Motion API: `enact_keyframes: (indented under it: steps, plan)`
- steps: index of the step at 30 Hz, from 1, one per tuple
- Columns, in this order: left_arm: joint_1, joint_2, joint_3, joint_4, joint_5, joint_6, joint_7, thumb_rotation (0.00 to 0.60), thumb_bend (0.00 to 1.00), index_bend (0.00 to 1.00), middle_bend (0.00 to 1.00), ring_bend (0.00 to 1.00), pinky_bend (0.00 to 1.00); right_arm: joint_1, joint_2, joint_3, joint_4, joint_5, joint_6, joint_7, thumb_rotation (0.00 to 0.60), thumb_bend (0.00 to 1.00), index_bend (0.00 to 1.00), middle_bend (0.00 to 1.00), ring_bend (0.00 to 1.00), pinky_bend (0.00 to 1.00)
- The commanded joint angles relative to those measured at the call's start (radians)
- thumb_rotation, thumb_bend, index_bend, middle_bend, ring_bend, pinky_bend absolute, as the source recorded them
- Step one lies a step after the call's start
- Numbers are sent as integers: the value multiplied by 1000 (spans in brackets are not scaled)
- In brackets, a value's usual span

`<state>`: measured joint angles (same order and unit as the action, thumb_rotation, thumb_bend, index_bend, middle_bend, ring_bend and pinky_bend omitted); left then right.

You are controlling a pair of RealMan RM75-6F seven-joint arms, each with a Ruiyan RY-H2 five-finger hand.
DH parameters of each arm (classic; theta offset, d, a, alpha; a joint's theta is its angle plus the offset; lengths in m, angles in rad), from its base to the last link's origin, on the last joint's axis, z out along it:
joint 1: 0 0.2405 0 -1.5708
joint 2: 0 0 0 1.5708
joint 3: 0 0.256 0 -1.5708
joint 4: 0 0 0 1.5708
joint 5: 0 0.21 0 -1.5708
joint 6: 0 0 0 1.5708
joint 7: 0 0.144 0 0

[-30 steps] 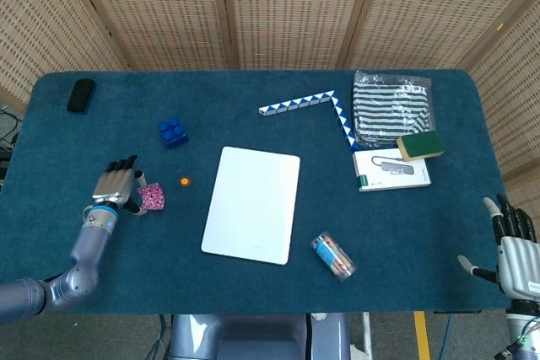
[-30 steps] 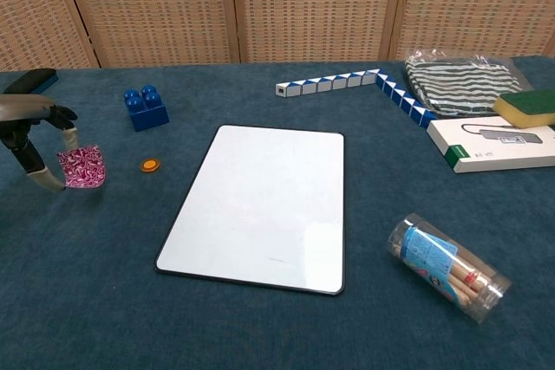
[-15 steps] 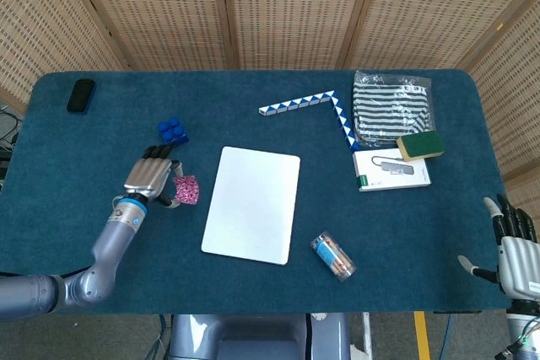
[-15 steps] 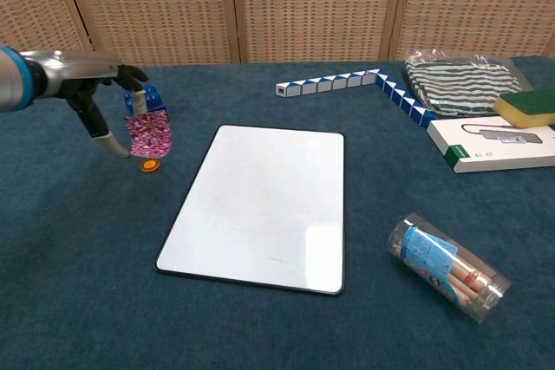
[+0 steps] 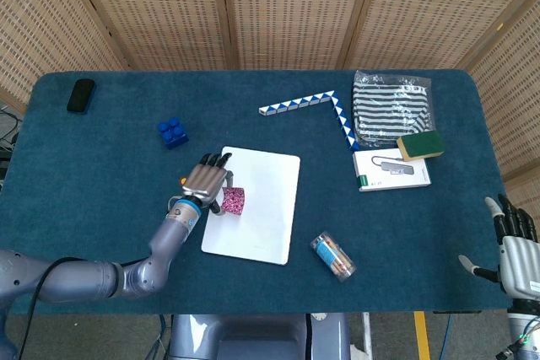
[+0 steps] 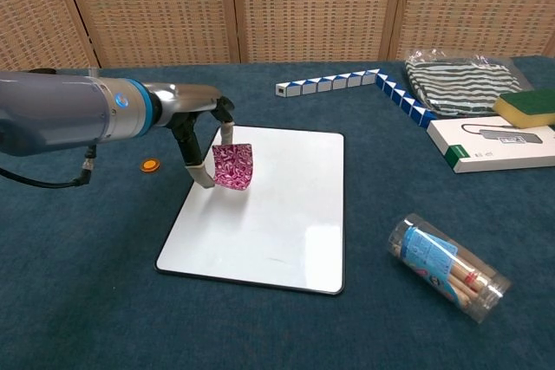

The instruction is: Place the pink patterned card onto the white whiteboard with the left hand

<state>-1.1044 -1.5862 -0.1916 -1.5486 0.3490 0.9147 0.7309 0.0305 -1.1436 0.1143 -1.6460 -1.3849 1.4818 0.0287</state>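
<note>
Pink patterned card (image 6: 232,165) is pinched in my left hand (image 6: 201,146), held upright and above the left portion of the white whiteboard (image 6: 277,214); in the chest view I see it clear of the board surface, and in the head view it sits over the board's left edge region (image 5: 233,201). I judge the carry to be essentially complete: the card is over the target and not beside it. What remains, as far as I can tell, is to lower it, lay it flat or set it down on the board, and let go; none of that is shown as done. The card hangs close to the left border, so a release here risks part of it lying off the board; I would favour a slight shift toward the middle first. My right hand (image 5: 513,246) is held raised by the far right table edge, holding nothing, fingers spread, well apart from the work. Near the board I note a small orange disc (image 6: 151,164) on the cloth to the left, a blue block (image 5: 173,132) further up, and a clear tube of sticks (image 6: 447,268) off the board's right lower corner; none of them obstructs the placement. The blue-covered table (image 6: 87,301) is otherwise not involved.
</note>
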Motion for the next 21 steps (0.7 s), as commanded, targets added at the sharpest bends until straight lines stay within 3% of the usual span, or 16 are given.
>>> enact_keyframes:
  steps: [1,3,8,14,21]
  plan:
    - [-22,-21,-3,21,-17,-10,11,600,102,122,0,0,0,-1,0,0,0,1,1,0,600,0,0,0,0,0]
    - [-32,-26,2,20,-29,-5,22,600,91,8,0,0,0,-2,0,0,-1,2,2,0,600,0,0,0,0,0]
    - [-35,-19,12,-2,-32,24,31,600,89,0,0,0,0,-5,1,-1,0,2,5,2,600,0,0,0,0,0]
    - [23,29,45,-35,93,76,-29,600,119,0,0,0,0,-7,1,-1,-2,4,8,1,600,0,0,0,0,0]
    - [124,55,105,62,235,59,-157,600,219,161,0,0,0,-7,1,-1,-2,2,8,-1,600,0,0,0,0,0]
